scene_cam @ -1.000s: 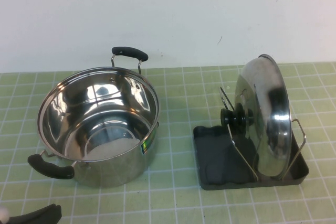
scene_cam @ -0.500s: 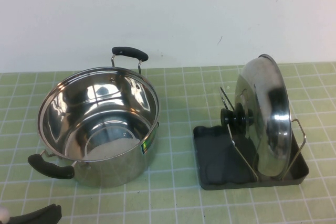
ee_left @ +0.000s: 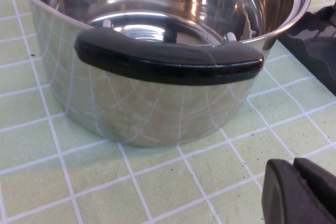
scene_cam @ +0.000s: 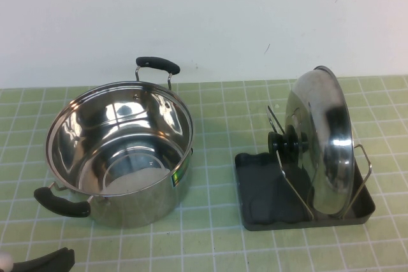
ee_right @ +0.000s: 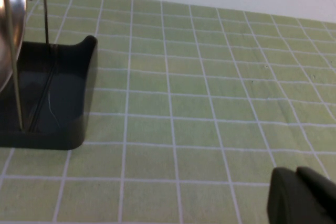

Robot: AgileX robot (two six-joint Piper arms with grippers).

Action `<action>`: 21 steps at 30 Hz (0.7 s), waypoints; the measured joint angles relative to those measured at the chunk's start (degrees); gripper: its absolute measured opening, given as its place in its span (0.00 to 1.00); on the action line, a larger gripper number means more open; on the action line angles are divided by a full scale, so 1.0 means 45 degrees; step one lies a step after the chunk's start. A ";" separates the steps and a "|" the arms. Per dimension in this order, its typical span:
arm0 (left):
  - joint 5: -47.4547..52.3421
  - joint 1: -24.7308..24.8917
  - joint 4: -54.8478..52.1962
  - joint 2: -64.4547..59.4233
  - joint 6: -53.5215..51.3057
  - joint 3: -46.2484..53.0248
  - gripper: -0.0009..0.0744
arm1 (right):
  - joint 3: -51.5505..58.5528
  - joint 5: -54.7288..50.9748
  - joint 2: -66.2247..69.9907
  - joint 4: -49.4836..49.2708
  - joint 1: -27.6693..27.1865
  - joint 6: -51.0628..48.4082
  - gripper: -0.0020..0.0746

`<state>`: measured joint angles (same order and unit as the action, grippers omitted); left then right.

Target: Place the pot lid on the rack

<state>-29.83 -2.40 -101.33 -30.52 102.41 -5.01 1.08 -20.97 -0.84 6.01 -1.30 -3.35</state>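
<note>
A plain white wall [scene_cam: 204, 17] backs our desk [scene_cam: 217, 240], which is covered in a pale green grid of tiles. The green surface runs open along the near edge and in the strip between the two main items; to the right of the rack, our right wrist view shows bare tiles reaching toward the wall.

On the left stands the pot [scene_cam: 120, 152], deep and shiny, with one black handle on its far side and another on its near-left side. Its inside holds only reflections.

On the right sits the rack [scene_cam: 268, 199], a dark grey tray with thin wire uprights. The pot lid [scene_cam: 322, 144] stands on edge in it, leaning between the wires, its black knob [scene_cam: 285, 144] pointing left toward the pot. The lid's lower rim rests inside the tray.

Our left end effector [ee_left: 302, 192] hangs low at the near-left corner of the desk, just beside the pot's near handle and apart from it; its fingers look pressed together, holding nothing. Our right end effector [ee_right: 300, 196] sits low to the right of the rack, well apart from it; its fingers are shut, holding nothing.
</note>
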 joint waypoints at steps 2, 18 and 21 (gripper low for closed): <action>0.0000 0.0000 0.0000 0.0000 -0.0006 0.0000 0.01 | 0.0000 0.0000 0.0000 0.0000 0.0000 -0.0022 0.02; 0.0000 0.0000 0.0000 0.0000 -0.0274 0.0000 0.01 | 0.0000 0.0000 0.0000 0.0000 0.0000 0.0172 0.02; 0.0000 0.0000 0.0000 0.0000 -0.0274 0.0000 0.01 | 0.0000 0.0000 0.0000 0.0000 0.0000 0.0172 0.02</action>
<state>-29.83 -2.40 -101.33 -30.52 101.17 -5.01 1.08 -20.97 -0.84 6.01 -1.30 -2.58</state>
